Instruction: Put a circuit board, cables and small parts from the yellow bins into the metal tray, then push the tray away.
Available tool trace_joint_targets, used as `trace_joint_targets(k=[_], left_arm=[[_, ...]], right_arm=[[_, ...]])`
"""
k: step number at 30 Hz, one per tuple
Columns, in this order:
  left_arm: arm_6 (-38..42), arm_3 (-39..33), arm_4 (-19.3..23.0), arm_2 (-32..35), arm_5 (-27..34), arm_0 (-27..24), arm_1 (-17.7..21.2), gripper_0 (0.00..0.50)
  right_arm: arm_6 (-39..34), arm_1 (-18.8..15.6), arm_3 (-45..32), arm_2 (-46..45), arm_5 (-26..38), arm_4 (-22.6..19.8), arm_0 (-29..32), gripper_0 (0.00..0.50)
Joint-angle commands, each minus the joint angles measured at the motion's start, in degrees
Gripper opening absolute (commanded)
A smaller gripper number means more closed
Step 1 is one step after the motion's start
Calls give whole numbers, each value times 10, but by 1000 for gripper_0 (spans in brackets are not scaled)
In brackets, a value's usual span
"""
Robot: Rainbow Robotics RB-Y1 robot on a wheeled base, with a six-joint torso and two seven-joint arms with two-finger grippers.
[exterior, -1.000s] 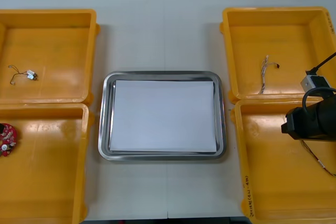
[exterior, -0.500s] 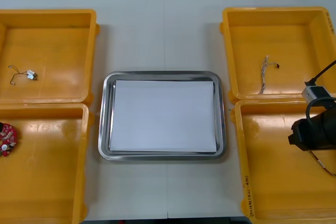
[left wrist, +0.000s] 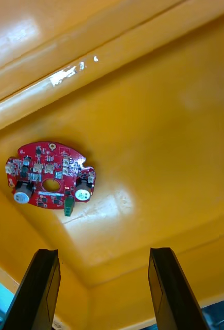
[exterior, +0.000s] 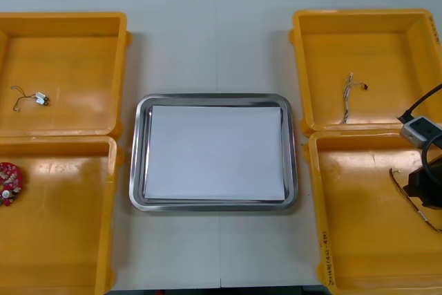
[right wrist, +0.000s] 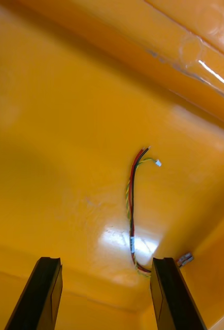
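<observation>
The light table (exterior: pixel 214 39) carries a metal tray (exterior: pixel 137 157) at its middle, white inside, with bins on both sides. In the far left yellow bin (exterior: pixel 69 60) a small metal part (exterior: pixel 41 97) with thin wires lies near the left edge. In the near left yellow bin (exterior: pixel 69 233) the round red circuit board (exterior: pixel 8 183) lies by the left edge. The left gripper (left wrist: pixel 104 251) hangs above this bin, fingers spread, holding nothing. The far right yellow bin (exterior: pixel 387 46) holds a pale twisted cable (exterior: pixel 347 98). In the near right yellow bin (exterior: pixel 352 233) a red and yellow cable (right wrist: pixel 132 216) lies near the right edge. The right gripper (right wrist: pixel 106 260) hovers over it with fingers apart, empty.
</observation>
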Motion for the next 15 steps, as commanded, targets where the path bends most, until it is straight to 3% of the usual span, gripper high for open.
trace_joint_targets(k=[1,15], left_arm=[[-45,11,-2,18,-8,-5,16,500],[-238,90,-1,-2,-53,-6,16,500]], right_arm=[[27,-26,-2,-28,-29,-8,35,500],[107,-26,76,-38,-133,-28,60,500]])
